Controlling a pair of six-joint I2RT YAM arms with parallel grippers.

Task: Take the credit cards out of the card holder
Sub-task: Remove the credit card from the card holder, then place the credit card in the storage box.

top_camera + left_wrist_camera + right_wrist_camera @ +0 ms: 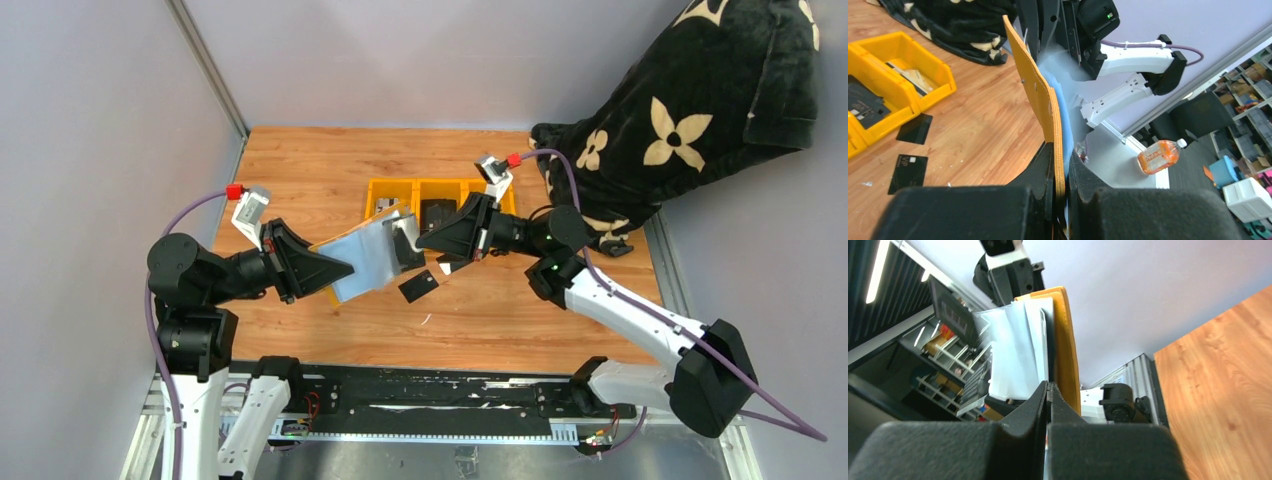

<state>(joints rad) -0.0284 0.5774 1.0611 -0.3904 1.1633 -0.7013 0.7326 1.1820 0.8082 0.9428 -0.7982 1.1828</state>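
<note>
your left gripper [340,272] clamps the holder [372,255], held open above the table [300,170] at frame centre. your right gripper [425,240] is pinched shut at its other end. two cards [418,287] lie just below it, and the bins [415,183] above hold black cards [437,213].

From high up behind the near edge we are looking down on the whole table [300,170] from well back. At the left wrist we are peering close along the left fingers [1040,172] toward the right arm [1133,52], while at the right wrist we are looking close along the right fingers [1030,407] toward the left arm [1008,270]. All three views are sharing the wallet [365,255].
</note>
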